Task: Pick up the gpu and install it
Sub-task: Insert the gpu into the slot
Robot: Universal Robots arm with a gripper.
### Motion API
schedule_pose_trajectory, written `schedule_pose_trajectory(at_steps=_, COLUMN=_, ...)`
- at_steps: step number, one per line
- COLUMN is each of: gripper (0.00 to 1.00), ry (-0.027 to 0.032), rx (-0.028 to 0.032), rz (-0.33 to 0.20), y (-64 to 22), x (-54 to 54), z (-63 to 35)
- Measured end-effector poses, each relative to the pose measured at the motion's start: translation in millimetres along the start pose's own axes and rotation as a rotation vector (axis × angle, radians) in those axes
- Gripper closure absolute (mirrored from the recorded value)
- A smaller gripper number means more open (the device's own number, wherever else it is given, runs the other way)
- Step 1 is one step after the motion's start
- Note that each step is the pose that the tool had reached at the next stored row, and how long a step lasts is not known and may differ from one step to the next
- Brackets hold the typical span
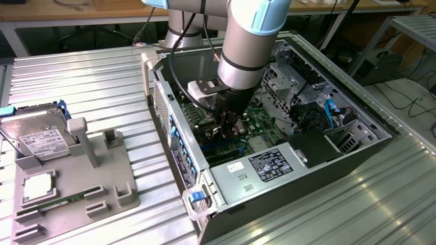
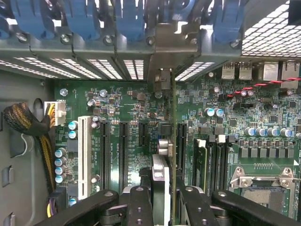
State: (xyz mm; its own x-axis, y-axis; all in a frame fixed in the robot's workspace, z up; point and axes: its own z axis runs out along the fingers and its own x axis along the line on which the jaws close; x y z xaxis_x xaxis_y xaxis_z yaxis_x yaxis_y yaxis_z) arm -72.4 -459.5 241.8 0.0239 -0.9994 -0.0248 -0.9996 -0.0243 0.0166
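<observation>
Pinches the gpu (image 2: 173, 141) edge-on in the gripper (image 2: 168, 202), the black fingers (image 2: 140, 207) pressed against both faces of the card. Holds it low inside the open computer case (image 1: 340, 92), over the green motherboard (image 2: 141, 103).

From the wrist view, runs as a thin line straight away from the gripper toward the rear wall of the case. Ends there in what looks like its silver bracket (image 2: 162, 52), under the row of blue latches (image 2: 80, 19).

Judged in the exterior view, puts the card's long axis roughly along the eight-to-two o'clock line. Points the bracket end toward eight o'clock, where the latches sit.

Lies parallel with the black expansion slots (image 2: 123, 150) and closest to the one slot (image 2: 181, 146) just beside its board-facing edge. Cannot tell whether the contacts touch that slot or hang apart from it.

Relative to the gripper, sits directly between the fingers and reaches on beyond them toward the rear wall. Appears to stand upright on its edge, not tilted, with the slot on the board side of the card.

Over at nine o'clock from the case in the exterior view, on the desk (image 1: 102, 71): a grey parts holder (image 1: 102, 178) with a silver hard drive (image 1: 41, 138) and a green RAM stick (image 1: 58, 204), well apart from the gripper.
</observation>
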Motion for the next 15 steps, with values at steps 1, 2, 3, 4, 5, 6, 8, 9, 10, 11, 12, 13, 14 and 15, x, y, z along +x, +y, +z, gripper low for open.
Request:
schedule_pose_trajectory(at_steps=1, gripper=0.72, ry=-0.0003, rx=0.0000, rz=0.000, y=0.0, x=0.0, z=0.0)
schedule_pose_trajectory(at_steps=2, gripper=0.72, ry=-0.0007, rx=0.0001, rz=0.000, y=0.0, x=0.0, z=-0.6)
schedule_pose_trajectory(at_steps=3, gripper=0.72, ry=-0.0025, rx=0.0008, rz=0.000, y=0.0, x=-0.3, z=-2.1)
schedule_pose_trajectory(at_steps=4, gripper=0.72, ry=-0.0027, rx=0.0011, rz=0.000, y=0.0, x=-0.3, z=-3.9)
schedule_pose_trajectory(at_steps=5, gripper=0.72, ry=-0.0014, rx=0.0005, rz=0.000, y=0.1, x=-0.3, z=-6.2)
schedule_pose_trajectory(at_steps=6, gripper=0.72, ry=-0.0006, rx=0.0001, rz=0.000, y=0.1, x=-0.2, z=-7.5)
schedule_pose_trajectory(at_steps=8, gripper=0.72, ry=-0.0007, rx=0.0001, rz=0.000, y=0.1, x=-0.2, z=-7.5)
schedule_pose_trajectory(at_steps=9, gripper=0.72, ry=-0.0005, rx=0.0001, rz=0.000, y=0.2, x=-0.2, z=-7.5)
schedule_pose_trajectory(at_steps=10, gripper=0.72, ry=-0.0004, rx=0.0000, rz=0.003, y=0.2, x=-0.1, z=-7.3)
schedule_pose_trajectory(at_steps=11, gripper=0.72, ry=-0.0004, rx=0.0000, rz=0.004, y=0.2, x=-0.1, z=-7.2)
schedule_pose_trajectory(at_steps=12, gripper=0.72, ry=-0.0005, rx=0.0001, rz=0.004, y=0.2, x=-0.1, z=-7.1)
schedule_pose_trajectory(at_steps=13, gripper=0.72, ry=-0.0006, rx=0.0001, rz=0.005, y=0.2, x=-0.1, z=-7.1)
schedule_pose_trajectory(at_steps=14, gripper=0.72, ry=-0.0006, rx=0.0002, rz=0.005, y=0.1, x=-0.1, z=-7.0)
schedule_pose_trajectory(at_steps=15, gripper=0.72, ry=-0.0007, rx=0.0002, rz=0.005, y=0.1, x=-0.1, z=-6.8)
